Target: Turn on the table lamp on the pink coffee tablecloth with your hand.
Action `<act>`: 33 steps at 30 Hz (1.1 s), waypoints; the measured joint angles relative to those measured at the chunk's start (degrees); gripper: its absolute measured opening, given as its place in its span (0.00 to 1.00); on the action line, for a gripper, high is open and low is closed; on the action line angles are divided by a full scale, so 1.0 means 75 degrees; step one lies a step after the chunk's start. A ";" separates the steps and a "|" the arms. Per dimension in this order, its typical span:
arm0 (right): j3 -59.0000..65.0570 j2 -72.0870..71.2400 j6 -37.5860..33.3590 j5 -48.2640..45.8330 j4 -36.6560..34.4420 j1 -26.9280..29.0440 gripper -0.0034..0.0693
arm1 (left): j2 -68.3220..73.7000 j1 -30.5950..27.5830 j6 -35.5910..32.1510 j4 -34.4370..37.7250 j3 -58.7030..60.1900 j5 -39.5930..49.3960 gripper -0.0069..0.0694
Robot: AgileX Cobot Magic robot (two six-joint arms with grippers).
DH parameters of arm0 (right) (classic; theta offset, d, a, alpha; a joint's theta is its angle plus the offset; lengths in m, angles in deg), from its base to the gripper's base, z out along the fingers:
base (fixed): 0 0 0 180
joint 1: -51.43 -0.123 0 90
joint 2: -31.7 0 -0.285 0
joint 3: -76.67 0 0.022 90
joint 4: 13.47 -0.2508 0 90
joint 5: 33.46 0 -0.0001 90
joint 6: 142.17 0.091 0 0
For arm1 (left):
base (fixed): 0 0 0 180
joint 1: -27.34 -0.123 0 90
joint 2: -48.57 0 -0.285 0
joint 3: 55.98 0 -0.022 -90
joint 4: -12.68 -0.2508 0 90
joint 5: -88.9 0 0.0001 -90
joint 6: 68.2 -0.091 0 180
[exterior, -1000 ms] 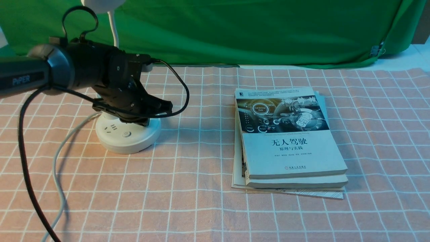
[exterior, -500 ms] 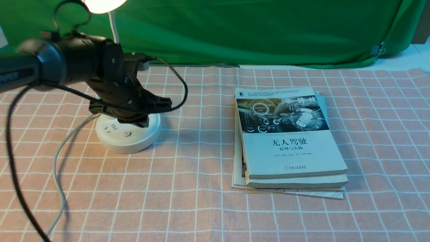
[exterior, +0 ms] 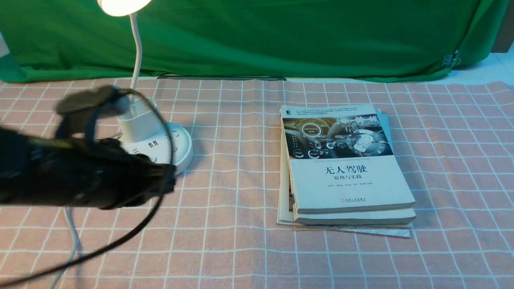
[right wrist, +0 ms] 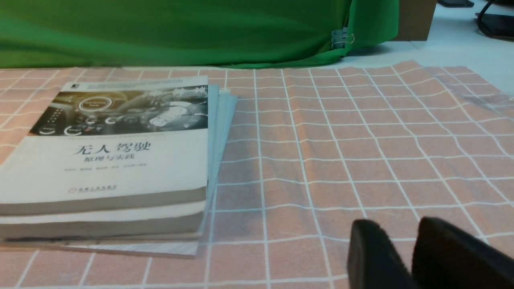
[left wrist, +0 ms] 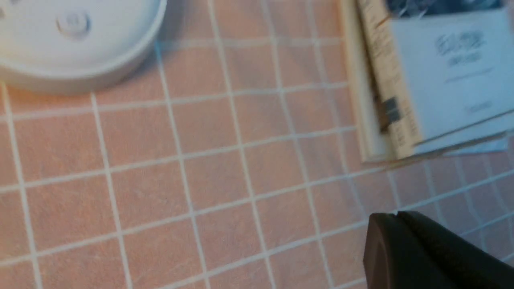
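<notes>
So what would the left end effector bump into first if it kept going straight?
Probably the pink tablecloth. The left end effector points down at a slant toward it. Its height is unclear in the blur.

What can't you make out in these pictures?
Lamp head: cut off by the front view's top edge.
Left tool: motion-blurred in front view, covering the front of the lamp base.
Book: small print too tiny to read.
Right tool: mostly cut off by its wrist view's bottom edge.
</notes>
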 joint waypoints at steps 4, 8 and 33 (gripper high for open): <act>0.0000 0.0000 0.0000 0.0000 0.0000 0.0000 0.37 | -0.2122 0.0000 -0.0401 -0.0173 0.0832 -0.1045 0.12; 0.0000 0.0000 0.0000 0.0000 0.0000 0.0000 0.37 | -0.3773 0.0000 -0.0456 -0.0948 0.1738 -0.1935 0.12; 0.0000 0.0000 0.0000 0.0000 0.0000 0.0000 0.37 | -0.6734 -0.0400 -0.0550 -0.3581 0.4735 -0.3271 0.12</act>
